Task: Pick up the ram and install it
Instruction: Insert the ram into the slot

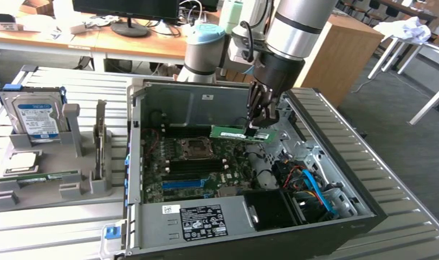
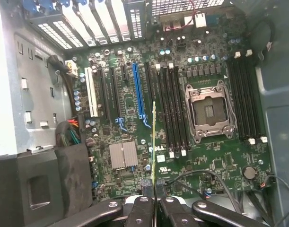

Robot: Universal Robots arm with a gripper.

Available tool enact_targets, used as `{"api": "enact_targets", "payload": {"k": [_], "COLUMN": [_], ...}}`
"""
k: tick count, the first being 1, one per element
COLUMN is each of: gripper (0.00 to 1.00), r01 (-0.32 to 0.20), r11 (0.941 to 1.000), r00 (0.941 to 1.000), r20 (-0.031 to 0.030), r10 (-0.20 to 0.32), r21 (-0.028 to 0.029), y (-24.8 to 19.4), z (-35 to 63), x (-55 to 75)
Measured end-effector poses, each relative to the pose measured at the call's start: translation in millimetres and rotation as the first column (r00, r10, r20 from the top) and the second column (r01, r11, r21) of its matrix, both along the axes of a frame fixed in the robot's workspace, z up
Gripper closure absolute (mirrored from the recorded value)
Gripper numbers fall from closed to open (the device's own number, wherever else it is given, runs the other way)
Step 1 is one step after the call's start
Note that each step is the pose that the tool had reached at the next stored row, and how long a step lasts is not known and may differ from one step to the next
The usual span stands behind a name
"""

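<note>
My gripper (image 1: 258, 123) hangs inside the open computer case (image 1: 349, 179), shut on the ram (image 1: 238, 132), a thin green board held level above the motherboard (image 1: 198, 168). In the wrist view the ram (image 2: 154, 137) shows edge-on, running out from between my black fingers (image 2: 145, 208), with the gripper (image 2: 153, 188) clamped around its middle. It floats over the board, beside the black memory slots (image 2: 170, 109) that lie next to the open processor socket (image 2: 210, 111). The ram touches nothing below it.
A grey holder (image 1: 31, 192) on the exterior view's left carries a hard drive (image 1: 35, 116), a square processor chip (image 1: 23, 162) and a green strip (image 1: 46, 177). The power supply (image 1: 198, 219) and blue cables (image 1: 314, 187) crowd the case's near side.
</note>
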State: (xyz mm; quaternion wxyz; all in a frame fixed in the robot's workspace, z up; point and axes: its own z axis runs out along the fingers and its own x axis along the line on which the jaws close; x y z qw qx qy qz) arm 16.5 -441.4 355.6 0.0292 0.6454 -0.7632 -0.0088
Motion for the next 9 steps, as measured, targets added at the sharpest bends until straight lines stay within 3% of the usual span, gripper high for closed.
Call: {"api": "enact_targets", "payload": {"k": [9], "gripper": [0.87], "r01": [0.000], "r11": [1.0000], "r00": [1.0000], "r20": [0.0000], "r10": [0.000], "r21": [0.0000], "y": [0.0], "z": [-5.1], "x": [-0.4]}}
